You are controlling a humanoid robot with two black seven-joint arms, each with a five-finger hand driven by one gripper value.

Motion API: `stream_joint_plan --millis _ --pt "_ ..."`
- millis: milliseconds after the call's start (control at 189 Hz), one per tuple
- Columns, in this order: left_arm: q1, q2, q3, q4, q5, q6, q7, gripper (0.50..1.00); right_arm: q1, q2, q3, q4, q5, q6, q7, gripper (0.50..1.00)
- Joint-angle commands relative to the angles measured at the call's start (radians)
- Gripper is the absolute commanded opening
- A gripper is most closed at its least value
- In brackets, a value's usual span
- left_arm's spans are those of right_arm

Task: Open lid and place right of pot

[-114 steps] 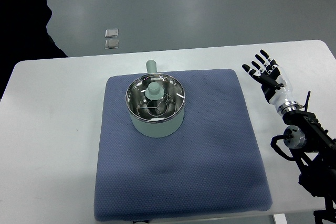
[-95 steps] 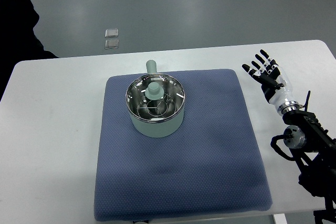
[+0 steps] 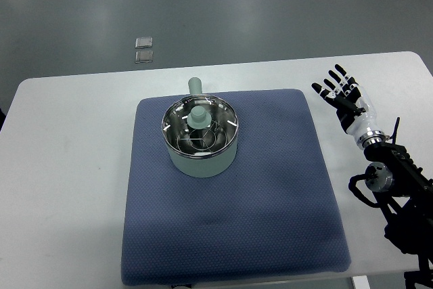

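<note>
Glass lid [image 3: 199, 128] atop pale-green pot [image 3: 201, 156]

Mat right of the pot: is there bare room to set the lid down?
Yes. The blue mat is bare from the pot to its right edge, short of the right hand. Its front half is bare too.

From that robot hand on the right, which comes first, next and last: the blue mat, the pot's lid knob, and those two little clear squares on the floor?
Measured from the right hand in the top view:
1. Blue mat: its right edge lies just left of the hand.
2. Lid knob: at the mat's back, left of centre, atop the pot.
3. Clear squares: on the floor beyond the table, upper left.
</note>
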Motion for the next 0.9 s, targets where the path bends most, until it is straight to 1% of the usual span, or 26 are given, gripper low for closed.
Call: stream_joint_plan --millis 0,259,275,381,793,893 --pt "0.0 0.0 -0.001 -0.001 0.001 0.0 0.0 1.0 0.009 -0.001 0.0 0.0 0.0 0.0 0.0 0.928" --pt "0.0 0.0 -0.001 -0.001 -0.001 0.0 0.0 1.0 0.015 -0.001 0.0 0.001 0.0 0.006 0.0 0.928" --pt "0.0 0.0 -0.001 -0.001 0.001 0.0 0.0 1.0 0.015 0.001 0.002 0.001 0.0 0.018 0.0 0.928" --pt "0.0 0.0 -0.001 -0.001 0.001 0.0 0.0 1.0 0.016 -0.002 0.002 0.001 0.0 0.034 0.0 0.928" --pt "0.0 0.0 -0.001 -0.001 0.001 -0.001 0.0 1.0 0.072 -0.039 0.002 0.001 0.0 0.034 0.0 0.928" --pt "0.0 0.0 -0.001 -0.001 0.001 0.0 0.0 1.0 0.075 -0.048 -0.003 0.017 0.0 0.035 0.0 0.928"
